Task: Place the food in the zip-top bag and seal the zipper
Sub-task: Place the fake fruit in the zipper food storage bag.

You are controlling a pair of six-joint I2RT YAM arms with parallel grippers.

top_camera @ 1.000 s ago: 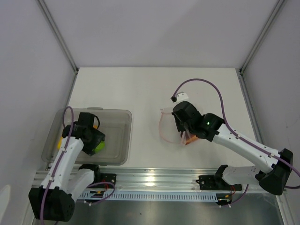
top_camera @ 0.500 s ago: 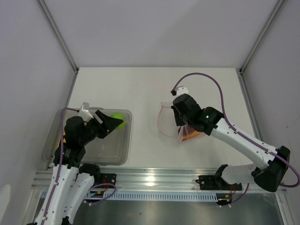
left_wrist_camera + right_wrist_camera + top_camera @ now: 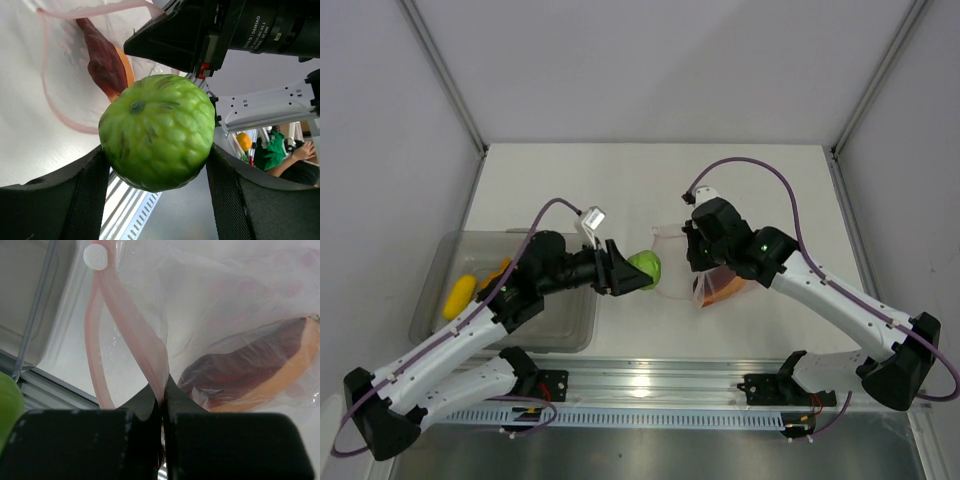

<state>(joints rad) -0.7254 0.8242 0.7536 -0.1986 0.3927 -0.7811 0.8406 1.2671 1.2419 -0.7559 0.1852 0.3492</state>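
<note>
I see a white bench (image 3: 620, 190) enclosed by pale walls on 3 sides. A grey translucent bin (image 3: 582, 325) stands on it at the near left, close to the left wall. Right of centre lies the clear zip-top bag (image 3: 670, 265), well apart from the bin, its pinkish mouth edge turned toward it. I cannot tell how much of the bag rests flat on the surface. A metal rail (image 3: 650, 375) runs along the bench's near edge and carries 2 arm bases.
</note>
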